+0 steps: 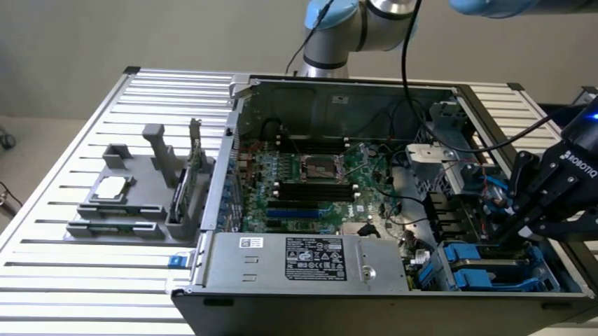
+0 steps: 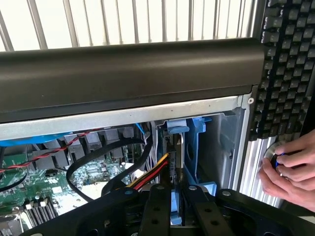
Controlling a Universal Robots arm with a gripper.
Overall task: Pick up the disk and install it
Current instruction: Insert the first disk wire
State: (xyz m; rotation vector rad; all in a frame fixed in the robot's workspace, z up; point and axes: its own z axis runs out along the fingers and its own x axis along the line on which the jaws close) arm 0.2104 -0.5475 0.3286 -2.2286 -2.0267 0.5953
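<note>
Clearly "ROBOTIQ" marks the gripper (image 1: 523, 234) (white lettering) beside the disk (image 1: 494, 268).

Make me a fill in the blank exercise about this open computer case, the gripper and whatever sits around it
1. The gripper reaches down into the open computer case at the exterior view's ____ end.
2. In the wrist view, the gripper's fingers close on the edge of a ____ plastic disk carrier.
3. Beside the case in the wrist view, a hand rests next to a black ____.
4. The grey fixture holding a small silver chip stands ____ the case.

Missing words: right; blue; keyboard; outside
</note>
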